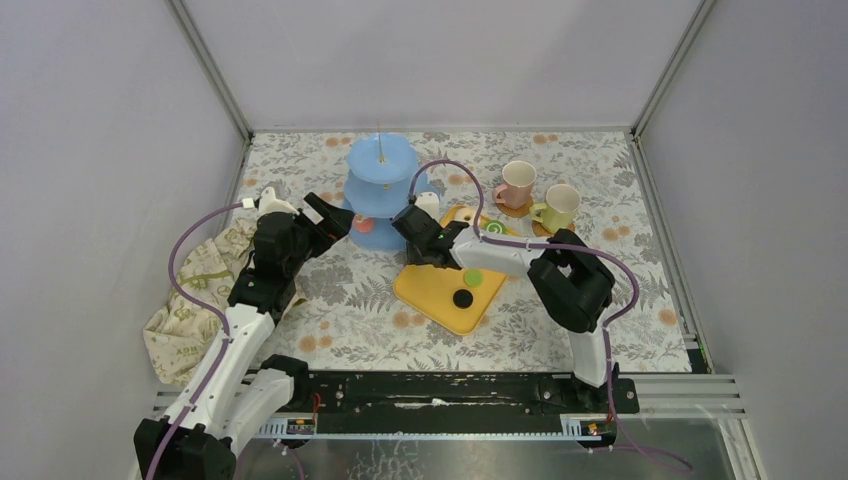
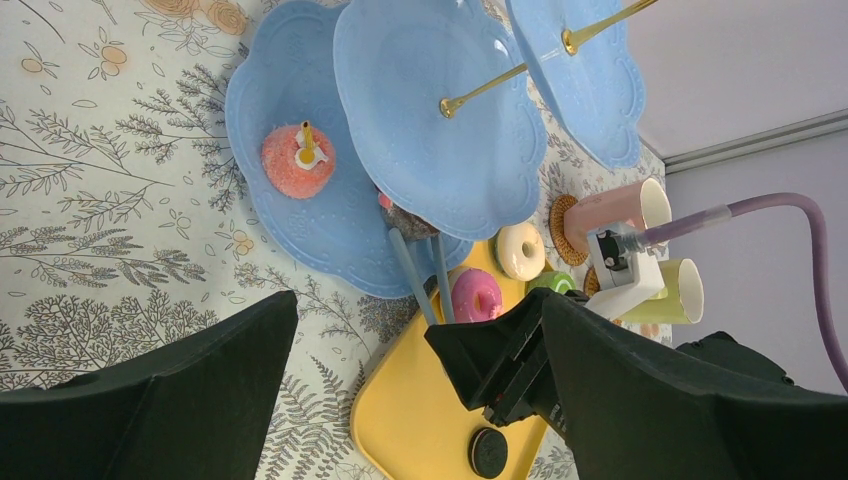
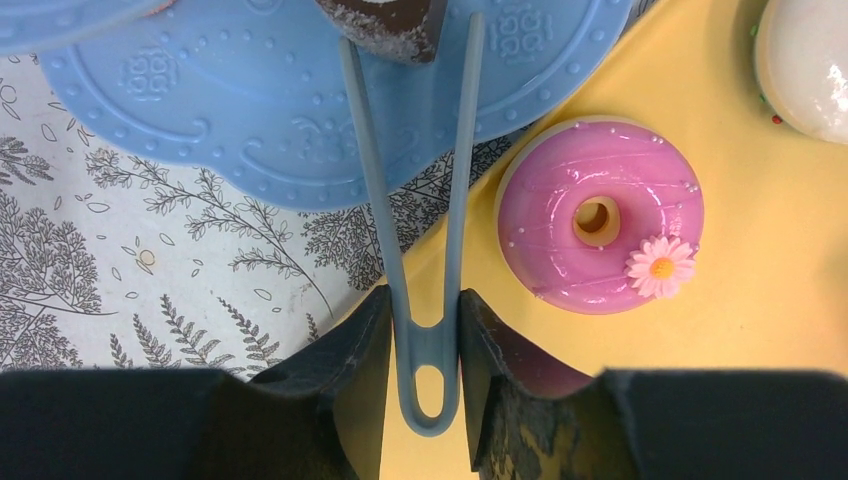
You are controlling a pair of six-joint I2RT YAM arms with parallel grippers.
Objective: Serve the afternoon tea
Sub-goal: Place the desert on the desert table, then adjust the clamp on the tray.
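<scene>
The light-blue three-tier stand (image 1: 381, 160) stands at the back centre. An orange pastry (image 2: 298, 160) and a brown pastry (image 3: 385, 20) sit on its bottom tier (image 3: 250, 100). My right gripper (image 1: 412, 224) (image 3: 425, 340) is shut on grey-blue tongs (image 3: 458, 200), whose tips stand on either side of the brown pastry. My left gripper (image 1: 330, 218) (image 2: 420, 300) is open and empty, left of the stand. A pink donut (image 3: 598, 215), a white donut (image 2: 520, 250), a green pastry (image 1: 473, 277) and a black cookie (image 1: 462, 298) lie on the yellow tray (image 1: 440, 305). The pink mug (image 1: 517, 183) and pale green mug (image 1: 560, 205) stand at the back right.
A beige cloth with green print (image 1: 195, 290) lies crumpled at the table's left edge. Both mugs rest on brown coasters. Grey walls and metal frame posts close in the table on three sides. The right arm's purple cable (image 1: 450, 165) arcs beside the stand.
</scene>
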